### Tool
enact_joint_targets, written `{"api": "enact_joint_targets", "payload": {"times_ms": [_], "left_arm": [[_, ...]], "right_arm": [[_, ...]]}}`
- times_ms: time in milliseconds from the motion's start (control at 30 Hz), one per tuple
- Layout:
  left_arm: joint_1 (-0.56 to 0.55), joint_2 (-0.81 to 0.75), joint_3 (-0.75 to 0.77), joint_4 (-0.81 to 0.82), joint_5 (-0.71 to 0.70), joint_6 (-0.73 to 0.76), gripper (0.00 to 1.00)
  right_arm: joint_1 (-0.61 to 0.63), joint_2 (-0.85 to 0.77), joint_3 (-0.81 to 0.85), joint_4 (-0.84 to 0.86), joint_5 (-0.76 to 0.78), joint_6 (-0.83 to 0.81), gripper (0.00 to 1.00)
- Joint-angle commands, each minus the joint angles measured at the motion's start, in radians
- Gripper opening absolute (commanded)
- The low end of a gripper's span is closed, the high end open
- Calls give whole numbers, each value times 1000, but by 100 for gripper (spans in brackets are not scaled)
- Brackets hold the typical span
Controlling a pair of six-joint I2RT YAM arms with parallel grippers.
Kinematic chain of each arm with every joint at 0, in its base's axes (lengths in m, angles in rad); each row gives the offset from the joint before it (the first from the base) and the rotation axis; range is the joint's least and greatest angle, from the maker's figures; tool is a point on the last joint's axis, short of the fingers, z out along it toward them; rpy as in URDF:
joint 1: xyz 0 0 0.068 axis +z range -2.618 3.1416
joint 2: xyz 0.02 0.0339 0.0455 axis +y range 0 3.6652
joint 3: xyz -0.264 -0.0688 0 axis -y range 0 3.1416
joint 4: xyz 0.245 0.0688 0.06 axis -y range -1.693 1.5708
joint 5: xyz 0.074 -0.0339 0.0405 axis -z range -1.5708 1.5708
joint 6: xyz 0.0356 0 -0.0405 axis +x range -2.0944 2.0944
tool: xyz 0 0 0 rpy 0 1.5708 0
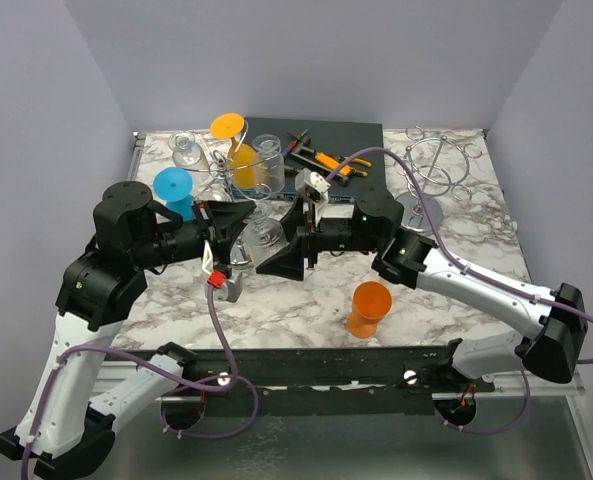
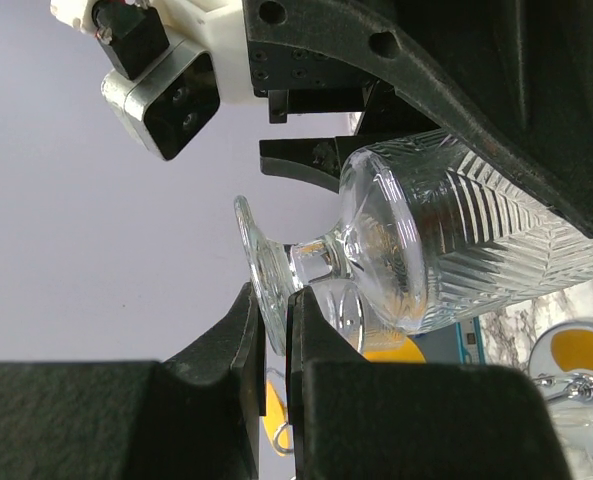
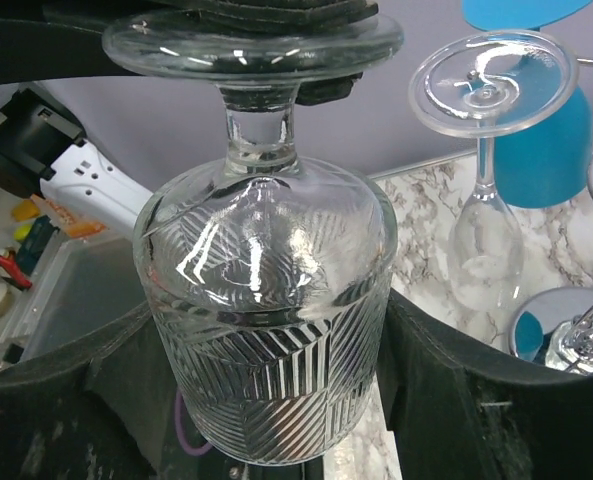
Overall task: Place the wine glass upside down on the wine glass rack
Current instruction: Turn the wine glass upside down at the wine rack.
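A clear ribbed wine glass [image 1: 261, 238] hangs in the air over the table's middle, between both grippers. My left gripper [image 1: 238, 232] is shut on the rim of its foot [image 2: 263, 283]; the left wrist view shows the foot pinched between my fingers [image 2: 244, 335]. My right gripper [image 1: 288, 243] is shut around the bowl [image 3: 266, 330], with a finger [image 3: 446, 390] on each side. In the right wrist view the glass stands foot up [image 3: 251, 40]. A wire rack [image 1: 219, 165] at back left holds hanging glasses. A chrome rack [image 1: 438, 168] stands at back right.
An orange cup [image 1: 368, 307] stands on the marble near the front. Blue [image 1: 174, 189] and orange [image 1: 238, 150] glasses and a clear stemmed glass [image 3: 483, 210] hang at the left rack. A dark mat with tools [image 1: 321, 155] lies at the back.
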Motion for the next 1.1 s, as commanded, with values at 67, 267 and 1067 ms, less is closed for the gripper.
{"api": "enact_joint_targets", "payload": {"times_ms": [67, 267, 1067], "left_arm": [[-3, -16, -3, 27, 53, -6, 7], [-3, -13, -25, 45, 46, -3, 62], [-3, 50, 153, 153, -354, -710, 98]], "right_arm": [[-37, -37, -108, 179, 110, -24, 49], [-82, -49, -197, 294, 130, -43, 46], [-205, 110, -179, 434, 109, -76, 42]]}}
